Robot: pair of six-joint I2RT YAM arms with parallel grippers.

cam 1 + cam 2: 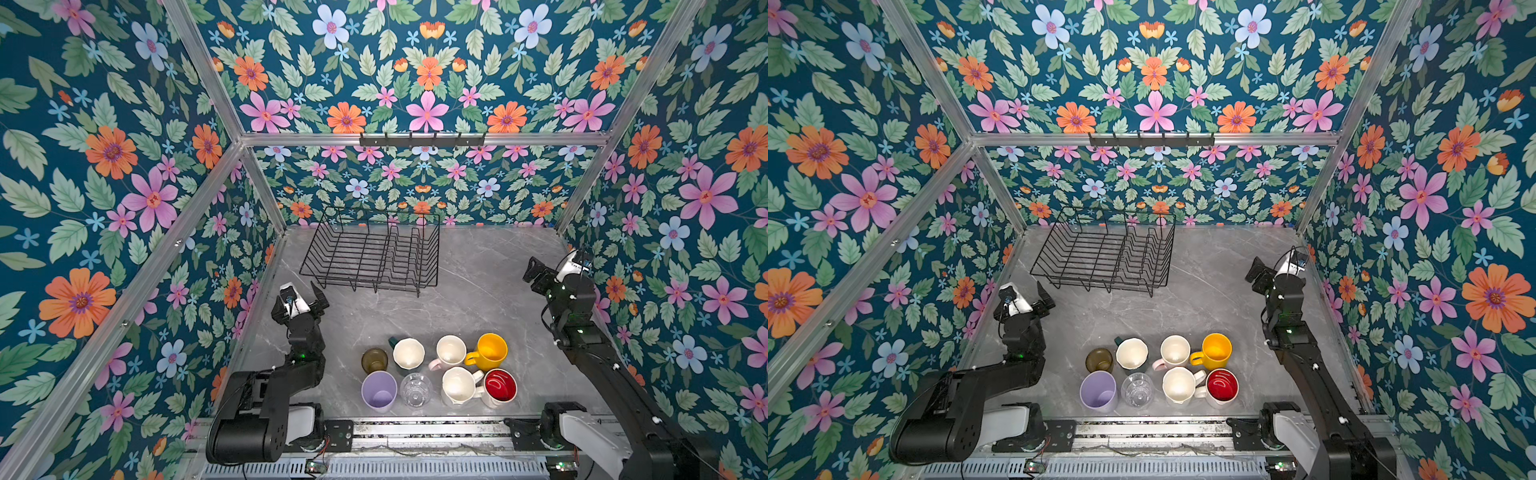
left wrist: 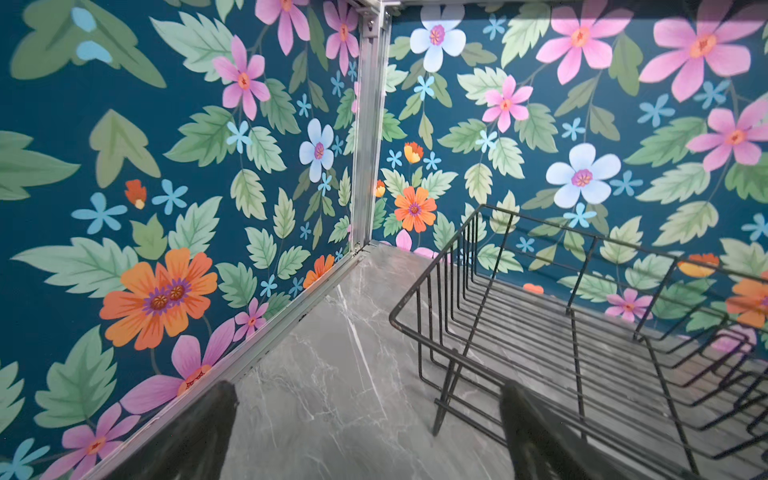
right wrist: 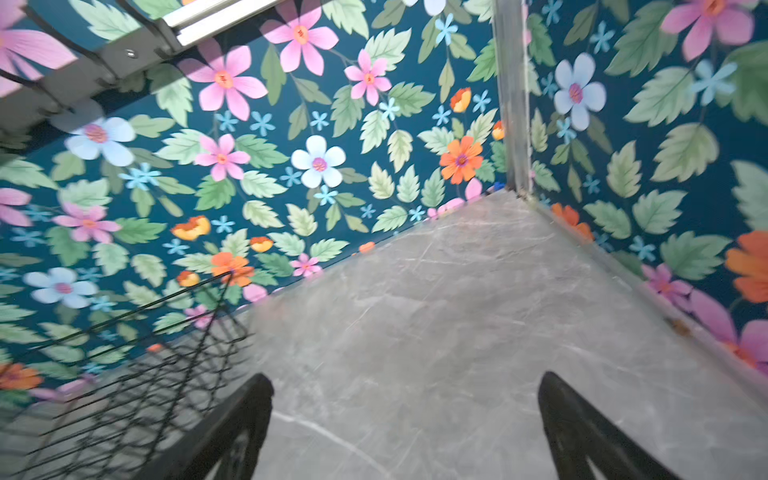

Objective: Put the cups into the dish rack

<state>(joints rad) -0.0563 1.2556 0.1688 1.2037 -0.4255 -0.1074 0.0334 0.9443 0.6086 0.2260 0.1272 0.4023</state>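
Observation:
Several cups stand upright in two rows at the table's front in both top views: olive-brown glass [image 1: 374, 360], dark teal mug [image 1: 408, 353], pale pink mug [image 1: 450, 351], yellow mug [image 1: 491, 351], lilac tumbler [image 1: 378, 391], clear glass [image 1: 415, 390], white faceted mug [image 1: 459, 386] and red-lined mug [image 1: 499, 386]. The black wire dish rack [image 1: 374, 249] [image 2: 432, 266] [image 3: 145, 374] sits empty at the back. My left gripper [image 1: 311, 294] [image 2: 370, 399] hovers open by the rack's near left corner. At the right wall my right gripper [image 1: 534, 270] [image 3: 405, 380] is open over bare table.
Flowered walls with aluminium frame posts [image 1: 266, 195] close in the grey marble table [image 1: 478, 282] on three sides. A black hook rail [image 1: 422, 140] hangs on the back wall above the rack. Both arm bases sit on the front rail [image 1: 415, 430].

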